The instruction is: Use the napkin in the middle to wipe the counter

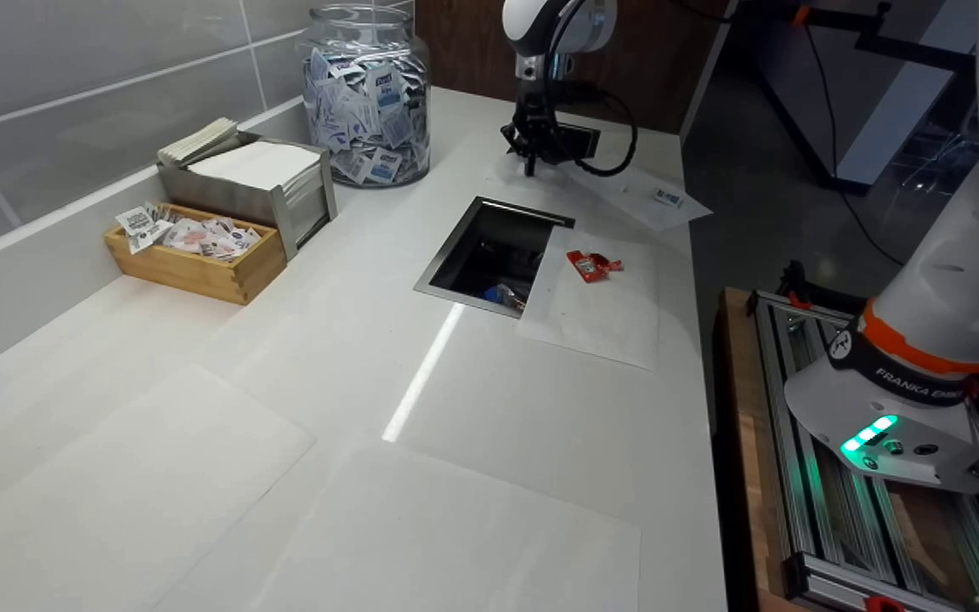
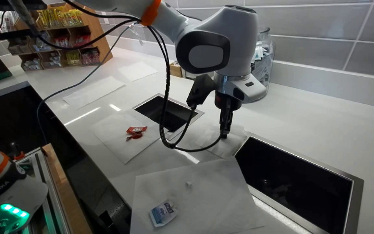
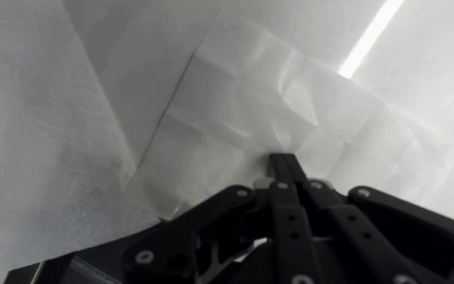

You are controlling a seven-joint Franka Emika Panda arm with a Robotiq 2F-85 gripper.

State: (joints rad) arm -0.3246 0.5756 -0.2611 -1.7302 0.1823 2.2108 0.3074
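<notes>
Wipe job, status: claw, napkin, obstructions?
Claw shut at the napkin, grip unclear. Creased napkin on counter. Possibly in the way: paper sheet, metal-framed inset close by.

The counter (image 1: 532, 416) is glossy off-white, streaked bright white. The bin (image 1: 464, 297) is black within, silver-grey at its rim. Just beside the bin, the wrapper (image 1: 594, 266) is red with white patches, its sheet (image 1: 596, 327) white. Near the bin, the napkin (image 3: 227, 102) is white, lined with grey creases, the gripper (image 3: 285, 161) black. Well apart from the bin, the sachet (image 2: 163, 213) is blue and white. Left of the bin in an exterior view, the box (image 1: 179, 270) is honey-brown, the jar (image 1: 358, 42) clear around white-and-blue packets (image 1: 383, 119), the wall (image 1: 99, 59) grey, gridded with pale lines.
</notes>
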